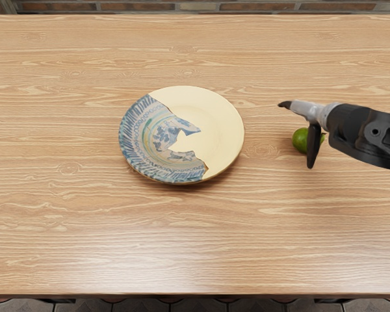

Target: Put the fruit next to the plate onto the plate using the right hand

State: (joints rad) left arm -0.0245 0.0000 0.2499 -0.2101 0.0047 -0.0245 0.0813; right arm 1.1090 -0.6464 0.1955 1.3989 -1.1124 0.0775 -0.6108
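In the head view, a wide wooden bench (84, 227) fills almost the whole picture, its grain running from 9 to 3 o'clock, with a strip of brick wall (182, 6) along the 12 o'clock edge. A round plate (216, 123) lies flat near the middle of the bench; the part toward 9 o'clock carries a blue pattern, and the part toward 3 o'clock is plain pale yellow. The fruit (301, 139), small, round and green, rests on the bench at 3 o'clock from the plate, near it but clear of the rim. The right hand (343, 127) comes in from the 3 o'clock edge on a dark arm and sits right at the fruit, covering its 3 o'clock side. Its fingers (298, 108) are spread and hold nothing: one grey finger with a dark tip reaches toward 9 o'clock above the fruit, and a dark one hangs toward 6 o'clock across the front of the fruit. Whether that finger touches the fruit cannot be told.
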